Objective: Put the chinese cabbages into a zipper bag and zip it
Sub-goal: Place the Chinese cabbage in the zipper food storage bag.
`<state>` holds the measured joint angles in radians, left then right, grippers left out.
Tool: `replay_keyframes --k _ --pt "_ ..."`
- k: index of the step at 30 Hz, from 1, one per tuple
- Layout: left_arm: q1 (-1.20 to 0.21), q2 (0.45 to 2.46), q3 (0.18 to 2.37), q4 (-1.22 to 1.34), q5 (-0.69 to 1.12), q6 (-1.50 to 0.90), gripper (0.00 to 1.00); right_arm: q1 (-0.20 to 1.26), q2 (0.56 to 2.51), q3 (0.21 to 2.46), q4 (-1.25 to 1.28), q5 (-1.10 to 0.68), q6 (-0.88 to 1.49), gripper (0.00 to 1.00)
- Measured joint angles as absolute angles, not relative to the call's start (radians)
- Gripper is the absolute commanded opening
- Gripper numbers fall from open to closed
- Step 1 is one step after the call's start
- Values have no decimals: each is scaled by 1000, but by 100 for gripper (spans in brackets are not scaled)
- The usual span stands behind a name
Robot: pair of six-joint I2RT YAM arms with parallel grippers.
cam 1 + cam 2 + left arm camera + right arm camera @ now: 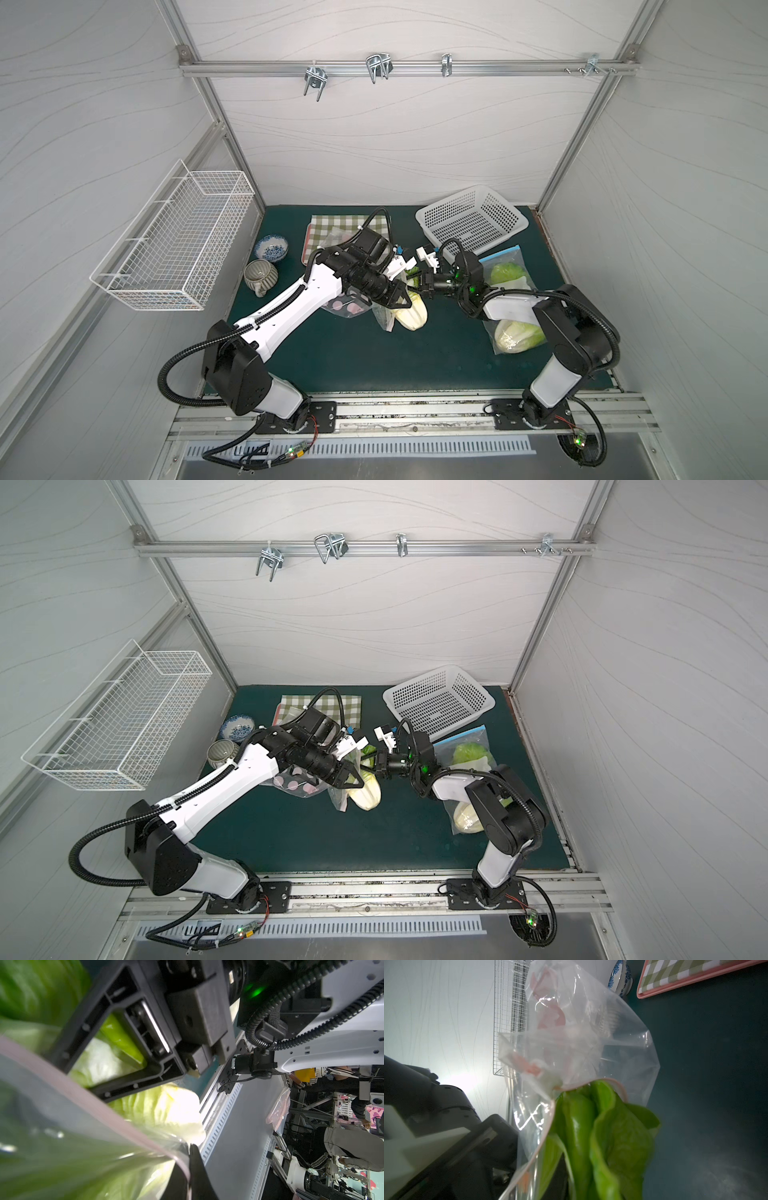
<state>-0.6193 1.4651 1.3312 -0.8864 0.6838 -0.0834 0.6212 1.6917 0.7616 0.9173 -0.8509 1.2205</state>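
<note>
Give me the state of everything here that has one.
Clear pink-rimmed zipper bag: unzipped, mouth open.
Pale green cabbage head: leafy end in that mouth, white base outside.
Clear blue-rimmed zipper bag: lying flat, two more cabbages inside; zip unclear.
White perforated plastic basket: empty.
White wire basket: empty.
Right gripper: shut on the cabbage head's leaves.
Left gripper: at the pink rim; fingers shut.

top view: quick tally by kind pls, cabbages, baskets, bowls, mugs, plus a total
cabbages: 3
baskets: 2
bowls: 1
mugs: 1
total: 7
</note>
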Motion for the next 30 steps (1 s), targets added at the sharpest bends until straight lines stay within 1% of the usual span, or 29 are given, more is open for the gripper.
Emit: replay_keyframes --k 5,8,11,21,28,30 --pt "-619 1431 1331 -892 663 -81 20 616 1691 751 1014 -787 1359 0" --pt "-619 1427 1331 -883 662 -91 24 621 1678 745 1010 -736 1406 0" --pt "-619 1426 1331 -875 665 -105 28 633 1638 746 965 -694 1393 0" --pt "-610 1370 1331 -886 639 -116 43 688 1501 722 805 -568 1168 0" --pt "-596 1354 1331 -955 636 -133 44 812 1368 767 532 -420 810 0" --pt "-593 1351 1331 -979 636 -135 44 843 1351 778 488 -377 726 0"
